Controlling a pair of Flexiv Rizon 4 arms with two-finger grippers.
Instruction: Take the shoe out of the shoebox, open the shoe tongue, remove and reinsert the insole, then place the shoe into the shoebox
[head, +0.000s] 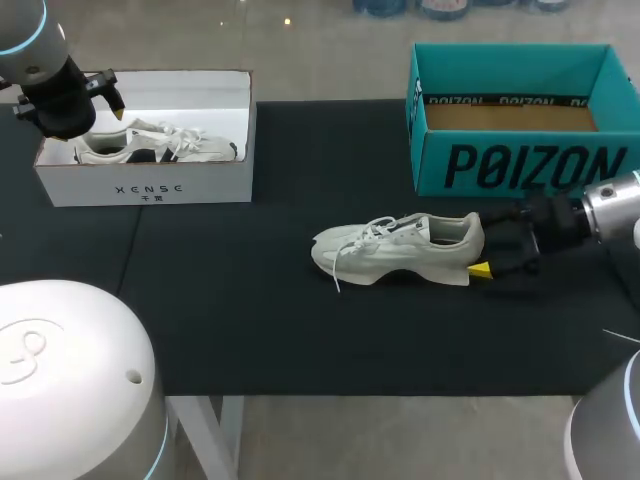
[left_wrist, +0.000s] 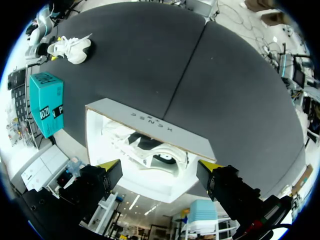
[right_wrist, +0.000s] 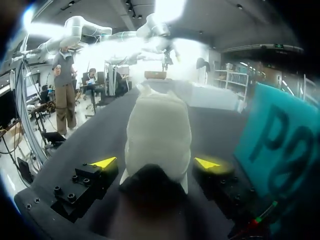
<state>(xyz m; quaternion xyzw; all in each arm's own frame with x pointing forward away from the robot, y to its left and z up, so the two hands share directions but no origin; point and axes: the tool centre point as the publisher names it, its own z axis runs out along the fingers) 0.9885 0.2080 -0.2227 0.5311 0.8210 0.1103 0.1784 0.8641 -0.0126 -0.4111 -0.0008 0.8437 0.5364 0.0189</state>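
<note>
Head view, surface: black bench (head: 250, 330).
Head view, count: two boxes, white shoebox (head: 150, 185) and teal shoebox (head: 520, 165); two shoes, the shoe (head: 400, 248) on the bench between them, a boxed shoe (head: 150, 148) in the white one.
Head view, axis: side to side, toe toward the white shoebox, heel at the right hand (head: 488, 255).
Left wrist view: left hand (left_wrist: 159, 167) wide above the white shoebox (left_wrist: 150, 120).
Right wrist view: right hand (right_wrist: 156, 162) wide, flanking the heel.
</note>
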